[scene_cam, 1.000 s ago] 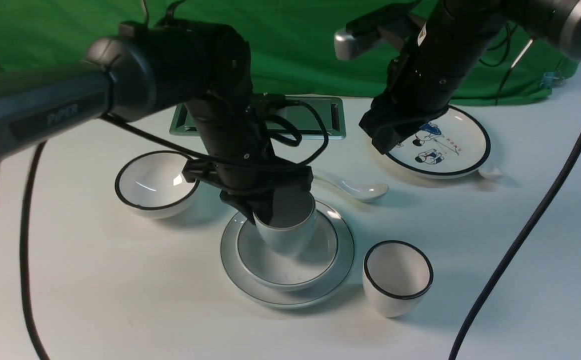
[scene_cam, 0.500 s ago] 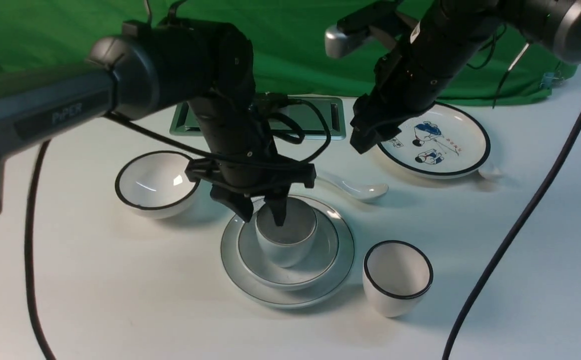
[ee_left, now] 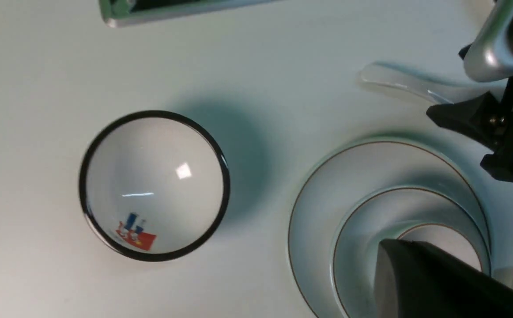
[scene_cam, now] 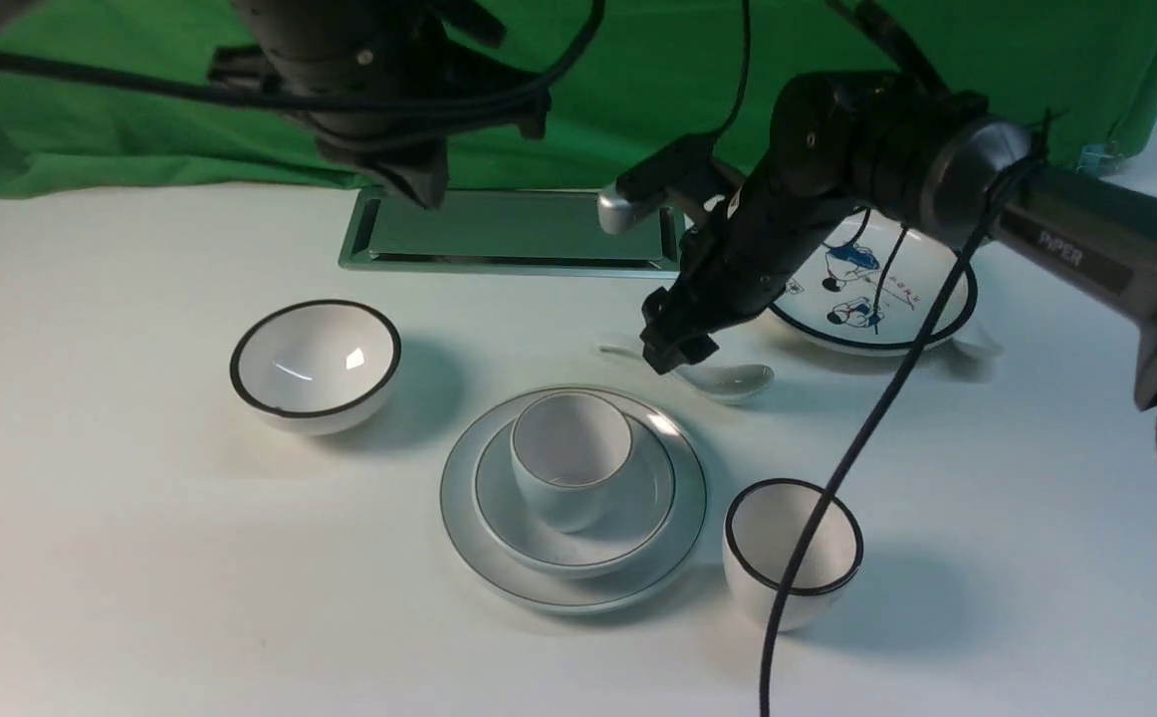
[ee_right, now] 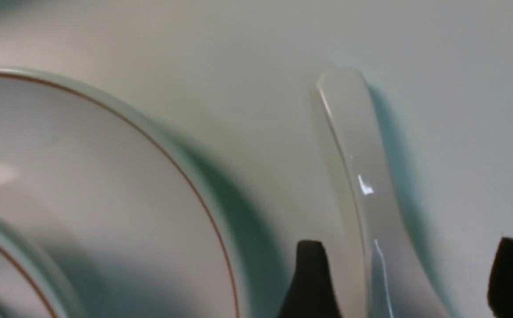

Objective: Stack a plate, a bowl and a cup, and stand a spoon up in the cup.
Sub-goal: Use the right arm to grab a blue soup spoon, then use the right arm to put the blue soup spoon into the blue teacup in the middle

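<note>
The plate (scene_cam: 469, 528) lies at the table's middle front with the bowl (scene_cam: 638, 498) in it and the cup (scene_cam: 569, 458) standing upright in the bowl. The spoon (scene_cam: 728, 378) lies flat just behind the plate, to the right, handle pointing left. My right gripper (scene_cam: 673, 354) is open and low over the spoon's handle; in the right wrist view (ee_right: 411, 265) its two fingers straddle the handle (ee_right: 353, 145) without gripping it. My left gripper (scene_cam: 419, 184) is raised high at the back, closed and empty; one finger (ee_left: 415, 274) shows above the cup (ee_left: 450, 238).
A black-rimmed bowl (scene_cam: 315, 363) stands left of the stack. A black-rimmed cup (scene_cam: 793, 548) stands at the front right, crossed by the right arm's cable (scene_cam: 837, 478). A cartoon plate (scene_cam: 897, 299) with a second spoon (scene_cam: 977, 344) sits at the back right, a metal tray (scene_cam: 519, 234) behind.
My left gripper let go of the cup in the bowl and rose up and back. My right gripper came down and left from the cartoon plate to the spoon's handle.
</note>
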### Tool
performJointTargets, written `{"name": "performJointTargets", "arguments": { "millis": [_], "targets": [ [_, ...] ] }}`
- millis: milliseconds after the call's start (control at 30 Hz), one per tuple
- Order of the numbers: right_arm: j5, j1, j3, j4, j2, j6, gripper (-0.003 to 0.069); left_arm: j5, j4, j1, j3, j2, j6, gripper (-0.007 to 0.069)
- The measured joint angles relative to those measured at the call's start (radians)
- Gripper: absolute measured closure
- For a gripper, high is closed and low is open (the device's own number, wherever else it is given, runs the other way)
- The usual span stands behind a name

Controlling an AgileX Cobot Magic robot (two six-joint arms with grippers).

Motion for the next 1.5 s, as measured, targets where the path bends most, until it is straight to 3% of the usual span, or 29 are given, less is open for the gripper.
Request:
{"name": "performJointTargets", "arguments": {
  "millis": [333,400,500,533,600,833,1000,1100,1267,1367,1400,1433,1500],
  "targets": [
    [-0.103,0.035,-0.025,0.003,0.06,-0.039,0.0134,0.006,0.018,0.0,0.002,-0.031,-0.008,0.0624],
    [-0.118,0.035,-0.025,0.006,0.082,-0.05,0.0165,0.007,0.018,0.0,0.002,-0.031,-0.008,0.0624],
    [-0.137,0.035,-0.026,0.011,0.088,-0.055,0.0279,0.007,0.018,0.0,0.003,-0.031,-0.007,0.0624],
    [-0.139,0.035,-0.028,0.012,0.088,-0.055,0.039,0.007,0.018,0.0,0.004,-0.031,-0.002,0.0624],
    [-0.126,0.035,-0.043,0.009,0.088,-0.057,0.0506,0.007,0.018,0.0,0.006,-0.031,0.0,0.0624],
    [-0.032,0.031,-0.121,-0.005,-0.006,0.038,0.0492,0.008,0.03,0.0,0.009,-0.031,0.004,0.0624],
    [-0.021,0.001,-0.111,0.017,-0.264,0.129,0.0492,0.006,0.025,0.0,0.009,-0.041,0.047,0.0624],
    [-0.129,-0.011,-0.007,0.065,-0.426,0.13,0.0492,-0.032,0.043,0.0,0.035,-0.082,0.05,0.0624],
    [-0.462,0.017,0.349,0.242,-0.656,0.044,0.0492,-0.141,0.098,0.0,0.184,-0.221,0.012,0.0624],
    [-0.84,0.119,0.663,0.313,-0.74,-0.016,0.0492,-0.285,0.152,0.0,0.378,-0.37,-0.064,0.0624],
    [-0.861,0.119,0.677,0.315,-0.742,-0.018,0.0492,-0.294,0.156,0.0,0.389,-0.378,-0.069,0.0624],
    [-1.041,0.179,0.775,0.323,-0.742,-0.022,0.0492,-0.356,0.178,0.0,0.476,-0.442,-0.104,0.0624],
    [-1.197,0.24,0.86,0.329,-0.729,-0.023,0.0492,-0.413,0.198,0.0,0.564,-0.507,-0.137,0.0624]
  ]
}}
